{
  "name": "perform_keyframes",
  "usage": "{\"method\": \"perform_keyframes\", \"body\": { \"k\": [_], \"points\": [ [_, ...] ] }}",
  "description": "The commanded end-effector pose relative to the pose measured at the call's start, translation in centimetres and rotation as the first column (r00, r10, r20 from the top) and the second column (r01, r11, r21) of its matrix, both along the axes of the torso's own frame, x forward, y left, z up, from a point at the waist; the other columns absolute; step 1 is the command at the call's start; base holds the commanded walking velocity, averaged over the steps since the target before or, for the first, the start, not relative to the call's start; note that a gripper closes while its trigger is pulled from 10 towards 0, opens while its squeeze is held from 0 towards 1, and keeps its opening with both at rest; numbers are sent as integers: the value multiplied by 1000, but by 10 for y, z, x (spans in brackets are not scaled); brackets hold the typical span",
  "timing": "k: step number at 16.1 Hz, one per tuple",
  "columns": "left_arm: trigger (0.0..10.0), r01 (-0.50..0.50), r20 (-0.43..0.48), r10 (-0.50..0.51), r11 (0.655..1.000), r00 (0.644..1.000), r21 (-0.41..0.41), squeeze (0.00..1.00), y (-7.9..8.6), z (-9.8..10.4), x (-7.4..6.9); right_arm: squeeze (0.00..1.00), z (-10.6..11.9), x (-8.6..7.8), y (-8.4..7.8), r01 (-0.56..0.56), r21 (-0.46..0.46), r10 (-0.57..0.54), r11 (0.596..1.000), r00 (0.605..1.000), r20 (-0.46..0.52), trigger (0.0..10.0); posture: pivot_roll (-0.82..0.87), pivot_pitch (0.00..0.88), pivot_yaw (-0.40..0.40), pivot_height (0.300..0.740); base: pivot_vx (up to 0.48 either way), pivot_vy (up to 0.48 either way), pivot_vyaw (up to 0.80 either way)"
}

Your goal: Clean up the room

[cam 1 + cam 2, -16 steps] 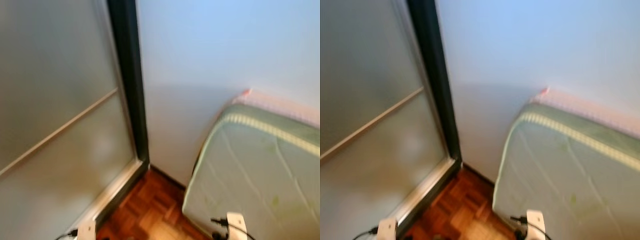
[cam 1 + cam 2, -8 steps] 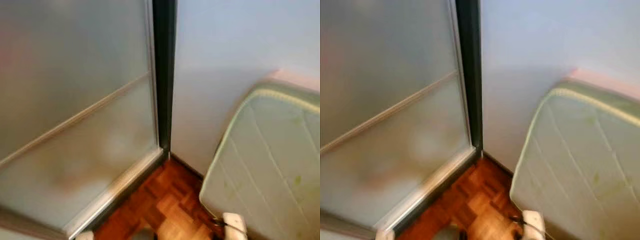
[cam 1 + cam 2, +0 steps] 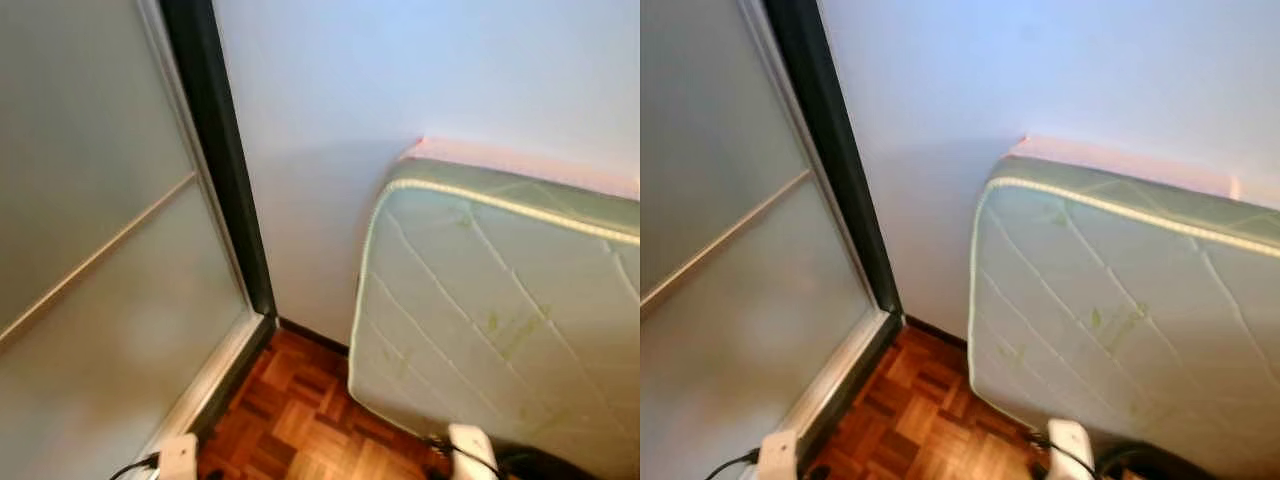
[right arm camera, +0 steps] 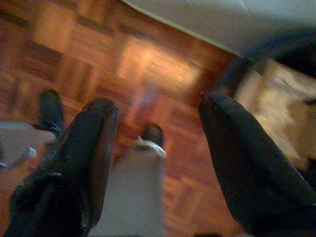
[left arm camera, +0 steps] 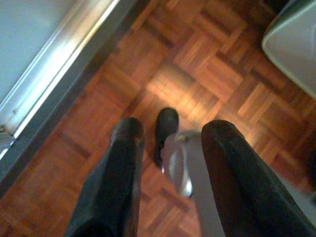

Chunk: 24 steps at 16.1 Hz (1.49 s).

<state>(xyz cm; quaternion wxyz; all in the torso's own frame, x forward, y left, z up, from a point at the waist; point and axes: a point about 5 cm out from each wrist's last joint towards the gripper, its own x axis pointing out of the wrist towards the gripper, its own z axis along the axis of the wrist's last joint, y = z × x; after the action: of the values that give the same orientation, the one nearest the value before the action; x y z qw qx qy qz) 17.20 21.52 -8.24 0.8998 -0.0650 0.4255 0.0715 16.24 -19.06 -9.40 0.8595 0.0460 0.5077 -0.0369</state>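
I face a room corner. A pale green quilted mattress leans on its side against the white wall. Both arms hang low, with only their white wrist parts at the bottom edge of the eye views. In the left wrist view my left gripper is open and empty above the parquet floor. In the right wrist view my right gripper is open too, with nothing between its fingers. My own silver leg and black foot show below the left gripper.
A frosted glass sliding door with a dark frame fills the left side, its metal track running along the floor. A dark-rimmed container with something beige inside stands on the floor by the mattress, beside my right gripper.
The head view swung left and then back right, so more of the mattress is in the picture now. Nothing in the room itself has moved.
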Motion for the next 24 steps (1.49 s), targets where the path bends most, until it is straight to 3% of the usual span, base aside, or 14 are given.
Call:
{"method": "perform_keyframes", "body": {
  "k": [1,4,6,8,12,15,17,24],
  "points": [
    [10000,74,33,-75,997,997,24,0,3,7,13,0,6,13,1,183,153,-197,971,977,84,10000,32,25,-19,740,0,0,0],
    [10000,77,38,-78,997,996,24,0,2,8,14,0,5,14,16,175,172,-190,969,979,75,10000,31,25,-18,740,0,0,-702],
    [10000,82,41,-83,996,996,23,0,2,8,15,0,1,4,16,176,170,-188,970,981,57,10000,31,26,-18,740,0,0,-784],
    [10000,95,39,-96,995,995,32,0,2,8,15,0,-1,-2,8,181,166,-192,969,980,50,10000,31,27,-18,740,0,0,-781],
    [10000,87,32,-88,996,996,35,0,2,8,14,0,2,-14,-33,197,134,-205,971,978,49,10000,31,28,-19,740,0,-138,-780],
    [10000,122,31,-123,991,992,47,0,1,8,15,0,4,-15,-43,198,123,-205,972,977,49,10000,31,29,-22,740,0,-160,-781],
    [10000,106,30,-107,993,994,43,0,0,8,14,0,4,-13,-42,195,123,-202,973,978,50,10000,30,30,-22,740,0,-480,-778],
    [10000,69,45,-70,997,997,29,0,3,8,15,0,2,-1,-8,167,149,-176,975,983,48,10000,30,34,-22,740,0,0,-779]
  ]
}}
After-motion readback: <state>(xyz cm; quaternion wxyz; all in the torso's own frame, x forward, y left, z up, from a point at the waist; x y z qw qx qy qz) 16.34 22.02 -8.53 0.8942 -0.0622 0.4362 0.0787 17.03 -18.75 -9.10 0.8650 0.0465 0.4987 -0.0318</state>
